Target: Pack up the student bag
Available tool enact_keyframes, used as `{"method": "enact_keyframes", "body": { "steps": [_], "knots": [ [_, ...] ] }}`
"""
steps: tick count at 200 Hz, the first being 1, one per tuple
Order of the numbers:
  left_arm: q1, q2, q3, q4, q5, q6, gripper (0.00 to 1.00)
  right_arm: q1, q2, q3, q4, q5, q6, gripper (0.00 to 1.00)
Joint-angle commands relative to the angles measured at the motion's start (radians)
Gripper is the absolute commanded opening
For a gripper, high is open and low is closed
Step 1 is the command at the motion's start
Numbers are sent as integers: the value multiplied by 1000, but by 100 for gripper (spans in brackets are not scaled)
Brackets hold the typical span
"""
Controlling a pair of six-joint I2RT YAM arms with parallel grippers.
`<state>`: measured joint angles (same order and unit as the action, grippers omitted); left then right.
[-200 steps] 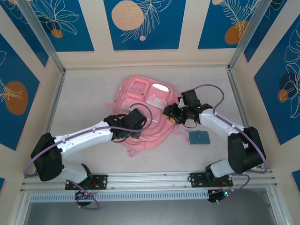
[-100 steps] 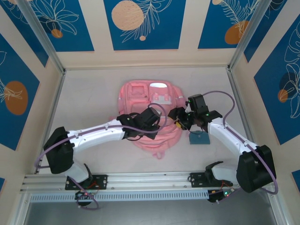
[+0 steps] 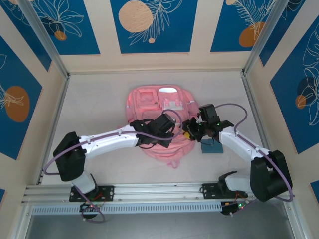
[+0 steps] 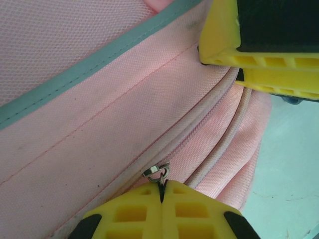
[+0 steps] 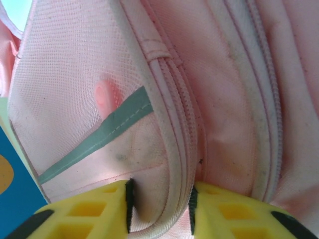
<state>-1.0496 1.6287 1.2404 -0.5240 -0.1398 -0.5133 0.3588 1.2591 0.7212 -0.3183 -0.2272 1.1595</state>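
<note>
The student bag [image 3: 149, 102], a pink backpack, lies flat in the middle of the table. My left gripper [image 3: 168, 130] rests on its near right part. Up close, its yellow jaws [image 4: 161, 186] are shut on the small metal zipper pull [image 4: 158, 172] of a closed zipper. My right gripper [image 3: 188, 130] meets the bag's right side just beside the left one. Its pads are on either side of a raised fold of the bag's white piped edge [image 5: 174, 159], with my right gripper [image 5: 160, 204] still closing on it. A grey-green trim strip [image 5: 99, 139] crosses the mesh pocket beside it.
A small teal rectangular case [image 3: 212, 147] lies on the table just right of the bag, under the right forearm. Metal frame posts [image 3: 60, 99] and walls bound the table on three sides, and a rail [image 3: 159, 191] runs along the near edge.
The bag has slid and turned a little toward the near right. The left arm has reached further right with the zipper pull. The right gripper's jaws have narrowed onto the bag's edge.
</note>
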Motion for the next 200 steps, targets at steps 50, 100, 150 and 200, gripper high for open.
{"method": "enact_keyframes", "body": {
  "steps": [50, 100, 150, 200],
  "knots": [
    [0, -55, 23, -214, -179, 47, 0, -3, -24, 37, -72, 132, -70, 19],
    [58, -167, -96, -250, -230, 36, 0, -3, -27, 46, -82, 150, -87, 18],
    [168, -238, -172, -244, -233, 62, 0, -4, -27, 49, -84, 149, -96, 17],
    [328, -263, -196, -150, -54, 211, 0, -4, -14, 56, -75, 115, -119, 17]
  ]
}}
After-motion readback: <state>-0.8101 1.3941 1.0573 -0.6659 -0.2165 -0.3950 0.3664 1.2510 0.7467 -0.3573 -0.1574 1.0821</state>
